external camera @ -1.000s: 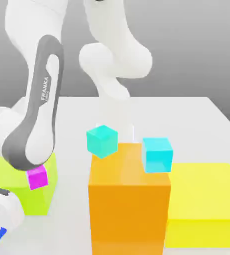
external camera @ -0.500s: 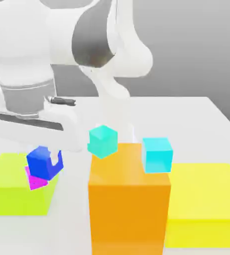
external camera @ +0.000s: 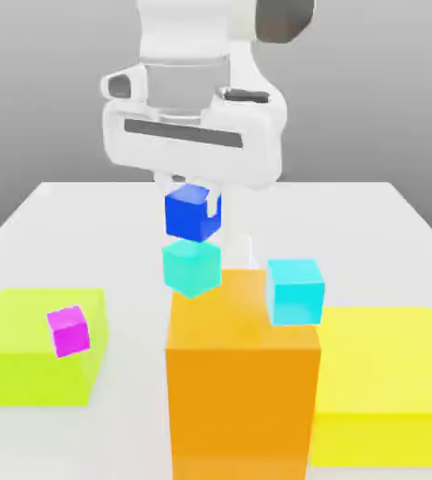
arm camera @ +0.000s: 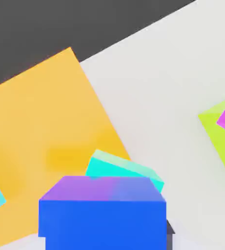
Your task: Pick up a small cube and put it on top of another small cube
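Observation:
The small cube (external camera: 189,221), deep blue, hangs between the fingers of my gripper (external camera: 196,204), which is shut on it. Directly beneath it sits the other small cube (external camera: 191,269), teal, at the far corner of a tall orange block (external camera: 243,375) on the exterior view's left. The blue cube's underside is right at the teal cube's top face; I cannot tell whether they touch. The hand view looks down past the blue cube (arm camera: 102,215) onto a strip of the teal cube (arm camera: 126,168), which pokes out from behind it at the edge of the orange block (arm camera: 41,127).
A sky-cyan small cube (external camera: 294,292) sits at the orange block's edge on the exterior view's right. A magenta small cube (external camera: 69,330) rests on a low lime block (external camera: 32,366). A flat yellow block (external camera: 383,384) lies beside the orange one. All of them stand on a white table (external camera: 369,225).
My gripper has carried the blue cube up from beside the lime block and across to the exterior view's right. It now hangs over the teal cube.

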### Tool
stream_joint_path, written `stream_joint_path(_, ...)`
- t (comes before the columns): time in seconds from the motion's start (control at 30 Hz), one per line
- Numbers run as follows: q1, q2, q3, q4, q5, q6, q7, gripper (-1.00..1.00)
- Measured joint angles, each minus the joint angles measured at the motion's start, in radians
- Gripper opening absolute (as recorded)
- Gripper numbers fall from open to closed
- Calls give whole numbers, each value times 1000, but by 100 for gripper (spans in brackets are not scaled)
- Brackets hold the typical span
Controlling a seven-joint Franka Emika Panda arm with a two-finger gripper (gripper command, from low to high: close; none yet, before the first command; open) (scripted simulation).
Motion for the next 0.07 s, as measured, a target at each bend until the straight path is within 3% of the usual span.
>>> stream_joint_path(0.07, 0, 0, 0, 0, 0, 0, 0, 100)
